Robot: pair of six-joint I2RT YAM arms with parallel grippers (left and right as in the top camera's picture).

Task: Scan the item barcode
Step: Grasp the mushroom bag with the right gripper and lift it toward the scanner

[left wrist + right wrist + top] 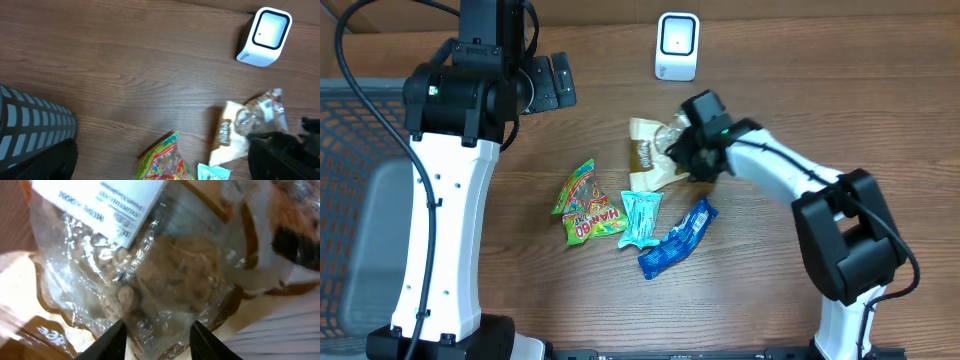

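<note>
Upper centre of the overhead view, the right gripper (682,155) sits on the clear-and-brown snack bag (645,150), jaws either side of it; clamped or not, I can't tell. Looks like the pickup step. Next: lift it and turn its white label (95,205), print unreadable, toward the scanner (677,46). Left gripper (555,82) hangs wide open.

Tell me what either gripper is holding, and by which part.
Left gripper is open, holding nothing. Right gripper straddles the crinkly clear-and-tan plastic snack bag at its clear end; whether it actually grips cannot be told.
</note>
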